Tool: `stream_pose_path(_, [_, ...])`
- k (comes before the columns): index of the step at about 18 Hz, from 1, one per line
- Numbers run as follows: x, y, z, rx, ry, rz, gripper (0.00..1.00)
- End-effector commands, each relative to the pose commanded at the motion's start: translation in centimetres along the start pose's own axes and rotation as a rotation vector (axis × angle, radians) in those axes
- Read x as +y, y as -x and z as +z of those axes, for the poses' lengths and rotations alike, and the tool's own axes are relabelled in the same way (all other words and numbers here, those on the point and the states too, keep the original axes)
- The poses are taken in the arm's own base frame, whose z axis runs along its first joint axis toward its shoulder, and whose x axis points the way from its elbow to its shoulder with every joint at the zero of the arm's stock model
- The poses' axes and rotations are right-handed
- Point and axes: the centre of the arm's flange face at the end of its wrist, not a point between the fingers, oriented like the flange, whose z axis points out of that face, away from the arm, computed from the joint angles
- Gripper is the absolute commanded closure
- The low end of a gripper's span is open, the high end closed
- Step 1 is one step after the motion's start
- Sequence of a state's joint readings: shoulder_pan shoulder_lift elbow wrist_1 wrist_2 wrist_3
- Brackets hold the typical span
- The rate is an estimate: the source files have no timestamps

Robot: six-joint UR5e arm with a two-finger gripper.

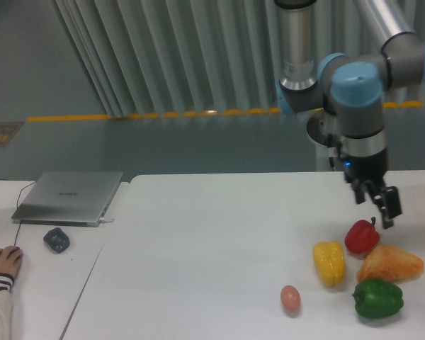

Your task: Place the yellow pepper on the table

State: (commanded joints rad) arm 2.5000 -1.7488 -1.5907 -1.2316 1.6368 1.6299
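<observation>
The glossy yellow pepper (329, 263) lies on the white table (198, 248), right of centre, with nothing holding it. My gripper (376, 202) hangs above and to the right of it, over the red pepper (361, 237), pointing down. Its fingers (391, 205) stand apart with nothing between them, so it is open. A clear gap separates the gripper from the yellow pepper.
The red pepper sits just right of the yellow one. An orange-yellow wedge (390, 263) and a green pepper (377, 298) lie at the right edge. A small egg (290, 298) rests near the front. A laptop (69, 196), a dark mouse (57, 239) and a person's hand (1, 263) are on the left desk.
</observation>
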Motion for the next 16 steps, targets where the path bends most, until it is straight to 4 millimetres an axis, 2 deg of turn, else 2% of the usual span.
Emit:
stream_pose_path(3, [5.4,0.6,1.3,0.033,-0.037,0.102,0.00])
stream_pose_path(5, [7.5,0.9,2.0,0.036,-0.068,0.121,0.00])
stream_pose_path(9, [8.8,1.3,4.7,0.085,-0.075,0.103,0.00])
stream_pose_path(16, [9.1,1.3,5.1,0.093,-0.077,0.102,0.00])
